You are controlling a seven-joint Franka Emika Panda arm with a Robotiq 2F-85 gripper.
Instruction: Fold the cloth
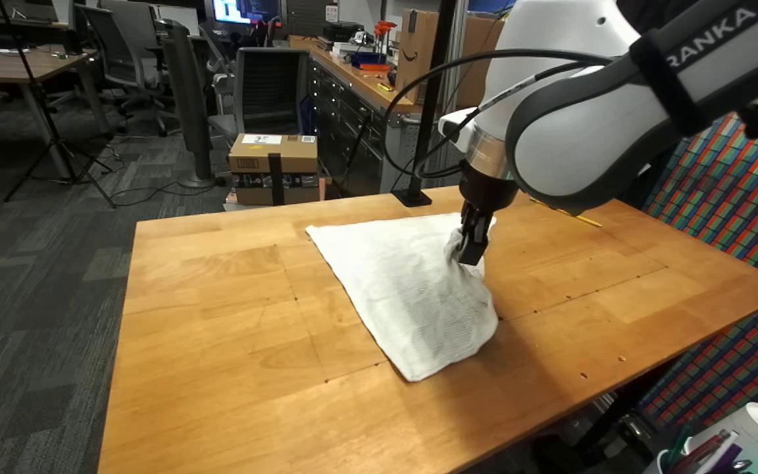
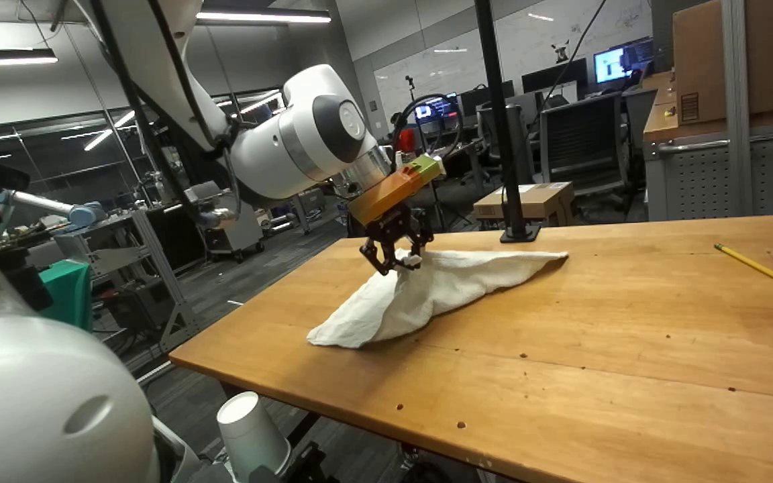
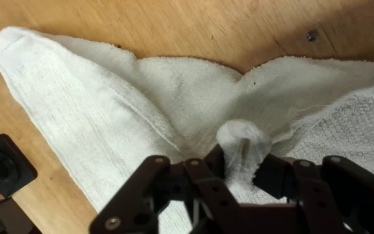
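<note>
Nearest in the wrist view, black fingers (image 3: 271, 177) were clenched on a puckered tuft of white cloth (image 1: 405, 289), which lay on the wooden worktop (image 1: 221, 329) close to the black post (image 2: 500, 114) and well apart from the yellow pencil (image 2: 765, 272). The step in hand seemed to be bringing the gripped part over to make a fold. Doing it well, I judged, called for a firm pinch and a low, unhurried sweep toward the opposite edge, with just enough lift for the loose part to trail without dragging the whole sheet. Some fabric showed beyond the pinch, out to a wavy border, so that flap looked likely to curl under and need smoothing afterwards. Whether one layer or more was caught, I could not tell. In both exterior views the cloth rose to a rumpled peak at the fingers, with creases spreading from the grip. It looked thin, soft and plain, fairly flat away from that peak, though in an exterior view a pointed corner (image 2: 556, 257) seemed to stand off the worktop; no finished fold was visible.
</note>
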